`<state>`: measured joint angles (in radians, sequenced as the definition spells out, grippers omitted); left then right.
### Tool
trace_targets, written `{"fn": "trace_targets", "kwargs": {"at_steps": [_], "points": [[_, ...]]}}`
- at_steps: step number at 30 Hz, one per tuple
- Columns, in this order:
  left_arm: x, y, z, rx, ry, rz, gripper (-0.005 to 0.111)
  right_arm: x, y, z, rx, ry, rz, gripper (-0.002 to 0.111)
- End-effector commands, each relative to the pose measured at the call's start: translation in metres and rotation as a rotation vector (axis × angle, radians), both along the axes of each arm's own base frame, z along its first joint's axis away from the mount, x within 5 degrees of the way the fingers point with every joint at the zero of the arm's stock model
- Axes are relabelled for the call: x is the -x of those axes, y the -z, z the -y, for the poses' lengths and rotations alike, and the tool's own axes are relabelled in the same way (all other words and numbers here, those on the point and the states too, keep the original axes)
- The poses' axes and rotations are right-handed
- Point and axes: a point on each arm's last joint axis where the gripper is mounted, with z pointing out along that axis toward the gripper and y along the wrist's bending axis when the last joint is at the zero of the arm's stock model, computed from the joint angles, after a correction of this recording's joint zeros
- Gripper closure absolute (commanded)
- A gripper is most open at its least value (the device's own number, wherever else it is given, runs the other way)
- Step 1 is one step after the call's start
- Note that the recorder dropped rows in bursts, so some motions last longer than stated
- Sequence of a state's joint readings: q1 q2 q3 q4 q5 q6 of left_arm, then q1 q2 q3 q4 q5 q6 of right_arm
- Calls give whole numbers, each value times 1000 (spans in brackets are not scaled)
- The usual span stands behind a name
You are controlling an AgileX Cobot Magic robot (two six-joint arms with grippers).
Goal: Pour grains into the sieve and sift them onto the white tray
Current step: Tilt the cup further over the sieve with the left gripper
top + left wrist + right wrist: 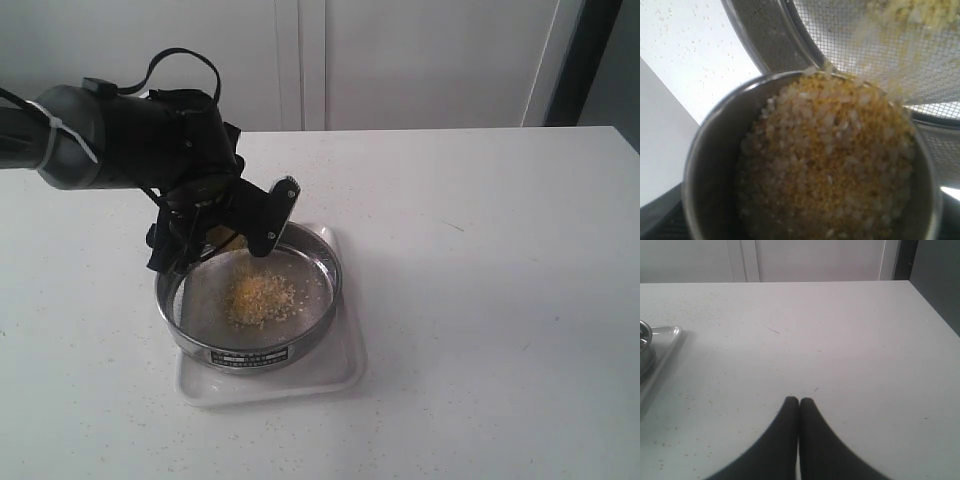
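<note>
cup [705, 165]: left end effector [215, 225] grips it, tipped over the sieve [250, 355] at 10 o'clock so the grains [830, 160] land inside
right end effector [799, 402]: clenched, empty

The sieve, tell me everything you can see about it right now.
The sieve is round and shallow, with a shiny steel wall and a fine grey mesh bottom. A small black-and-white label sits on its camera-facing wall. It stands level on the white tray, whose rim shows on the near and right sides. A heap of yellow and pale grains lies mid-mesh, and more fall in from a tilted steel cup over its far-left rim. Whether cup and rim touch is unclear.
</note>
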<state>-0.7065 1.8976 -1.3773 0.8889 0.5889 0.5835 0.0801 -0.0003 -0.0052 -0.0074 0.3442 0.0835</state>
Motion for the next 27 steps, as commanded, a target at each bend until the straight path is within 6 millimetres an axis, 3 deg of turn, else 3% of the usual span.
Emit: {"fn": "trace_targets", "kwargs": {"at_steps": [1, 27], "points": [[-2, -5, 1, -23, 18, 29, 107, 0, 1, 0, 4, 1, 4, 108], [-8, -11, 3, -119, 147, 117, 107, 0, 1, 0, 4, 1, 4, 108]]}}
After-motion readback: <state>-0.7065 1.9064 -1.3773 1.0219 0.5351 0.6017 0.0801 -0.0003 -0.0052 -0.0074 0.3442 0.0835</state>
